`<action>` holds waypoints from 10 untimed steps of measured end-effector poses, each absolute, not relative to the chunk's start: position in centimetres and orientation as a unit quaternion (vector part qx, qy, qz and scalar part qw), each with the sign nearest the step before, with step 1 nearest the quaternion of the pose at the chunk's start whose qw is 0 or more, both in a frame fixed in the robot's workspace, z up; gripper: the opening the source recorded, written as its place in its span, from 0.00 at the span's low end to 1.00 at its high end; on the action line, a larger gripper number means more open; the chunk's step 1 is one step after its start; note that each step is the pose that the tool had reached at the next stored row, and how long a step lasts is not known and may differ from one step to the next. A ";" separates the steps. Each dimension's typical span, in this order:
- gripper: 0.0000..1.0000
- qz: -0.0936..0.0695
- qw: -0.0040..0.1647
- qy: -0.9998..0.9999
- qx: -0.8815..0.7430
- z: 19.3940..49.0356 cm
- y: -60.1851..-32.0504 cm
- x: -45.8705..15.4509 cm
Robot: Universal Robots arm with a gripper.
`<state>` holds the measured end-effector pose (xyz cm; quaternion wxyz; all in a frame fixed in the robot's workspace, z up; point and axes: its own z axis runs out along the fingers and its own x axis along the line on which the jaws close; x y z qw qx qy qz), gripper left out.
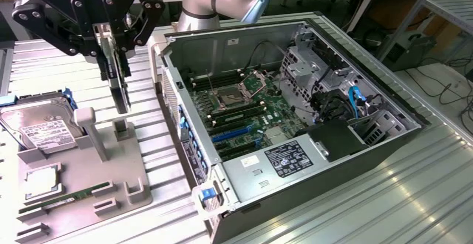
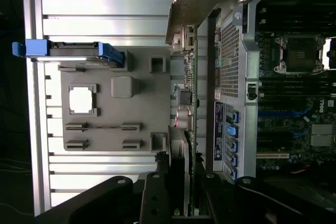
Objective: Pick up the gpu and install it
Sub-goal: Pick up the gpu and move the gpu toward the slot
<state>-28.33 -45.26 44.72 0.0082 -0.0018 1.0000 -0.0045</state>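
Now | gripper [image 1: 112, 49] clamped on gpu [image 1: 121, 92] — card hangs upright beneath it | above grey tray [image 1: 126, 169]

This is looking like a robot lab. A robot arm [image 1: 214, 0] is standing behind an open computer [image 1: 221, 50] on a metal table [image 1: 384, 200], and cables [image 1: 451, 89] are lying on the floor at the exterior view's right.
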 end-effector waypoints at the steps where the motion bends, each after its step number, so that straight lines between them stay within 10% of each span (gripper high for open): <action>1: 0.27 -0.005 0.008 1.000 -0.002 44.7 -45.3 -28.3; 10: 0.27 -0.005 0.008 1.000 -0.002 44.7 -45.3 -27.7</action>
